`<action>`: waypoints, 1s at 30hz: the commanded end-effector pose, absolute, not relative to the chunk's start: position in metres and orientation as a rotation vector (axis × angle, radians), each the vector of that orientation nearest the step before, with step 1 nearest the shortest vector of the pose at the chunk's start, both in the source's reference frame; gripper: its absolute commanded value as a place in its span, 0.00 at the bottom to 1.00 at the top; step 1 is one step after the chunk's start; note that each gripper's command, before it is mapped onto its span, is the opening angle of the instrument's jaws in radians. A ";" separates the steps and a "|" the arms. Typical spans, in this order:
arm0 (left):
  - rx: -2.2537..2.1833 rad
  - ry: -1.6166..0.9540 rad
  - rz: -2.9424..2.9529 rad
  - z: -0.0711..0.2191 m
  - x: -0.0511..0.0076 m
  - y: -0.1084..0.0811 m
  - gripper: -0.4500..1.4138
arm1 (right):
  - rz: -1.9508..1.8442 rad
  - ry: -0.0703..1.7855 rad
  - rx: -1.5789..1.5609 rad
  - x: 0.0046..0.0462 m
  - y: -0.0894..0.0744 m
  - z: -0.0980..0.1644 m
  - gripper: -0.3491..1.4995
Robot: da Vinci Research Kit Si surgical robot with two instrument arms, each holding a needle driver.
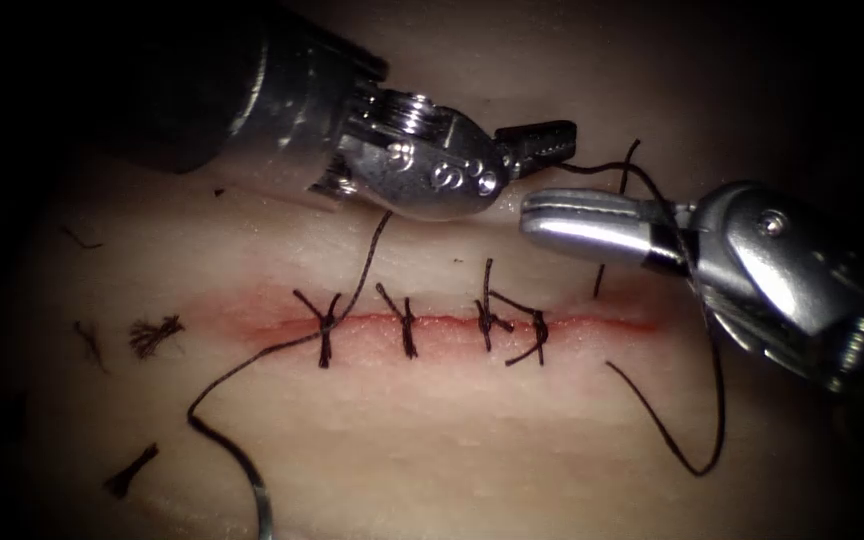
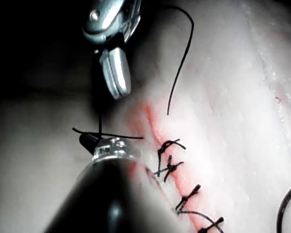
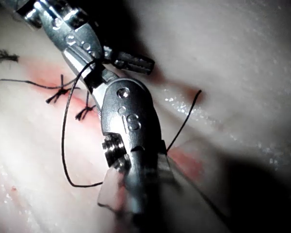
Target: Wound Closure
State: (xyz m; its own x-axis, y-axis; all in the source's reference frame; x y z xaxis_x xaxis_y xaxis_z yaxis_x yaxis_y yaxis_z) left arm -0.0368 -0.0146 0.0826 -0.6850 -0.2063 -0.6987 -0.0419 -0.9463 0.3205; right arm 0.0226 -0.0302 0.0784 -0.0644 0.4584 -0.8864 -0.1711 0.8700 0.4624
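Both tools above the stitched cut's right end, thread between them.

The left tool (image 1: 537, 140) pinches the thread (image 1: 712, 400) in its fingers; the right tool (image 1: 532, 212) has fingers pressed together, holding nothing visible. Four knots (image 1: 407, 322) cross the cut (image 1: 592, 323) in the tissue (image 1: 472, 440). The needle (image 1: 264, 510) lies free at the near edge. Cut thread ends (image 1: 152, 335) litter the left.

- Endoscope view: light pools on the tissue (image 1: 512, 420) centre; edges fall into black.
- Glare streaks the right gripper (image 1: 542, 212) and left gripper (image 1: 542, 140).
- Left wrist view: the near shaft (image 2: 106, 199) is blurred, dark.
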 end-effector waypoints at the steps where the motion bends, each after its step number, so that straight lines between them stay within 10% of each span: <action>1: 1.211 -0.481 -2.762 0.083 -0.0373 -0.015 0.00 | 0.547 1.554 0.197 0.0232 -0.030 0.079 0.00; 19: 1.155 -0.493 -2.842 0.080 -0.0379 -0.021 0.00 | 0.651 1.246 -0.026 0.0229 -0.029 0.083 0.00; 30: 1.092 -0.534 -2.877 0.078 -0.0365 -0.021 0.00 | 0.571 1.044 0.115 0.0228 -0.030 0.086 0.54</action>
State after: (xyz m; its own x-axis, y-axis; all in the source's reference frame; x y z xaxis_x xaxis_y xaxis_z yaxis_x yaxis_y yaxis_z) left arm -0.0358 -0.0206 0.0770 -0.7577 -0.1345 -0.6386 -0.1056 -0.9404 0.3233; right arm 0.0219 -0.0298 0.0854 0.3802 0.4989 -0.7788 -0.3857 0.8509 0.3567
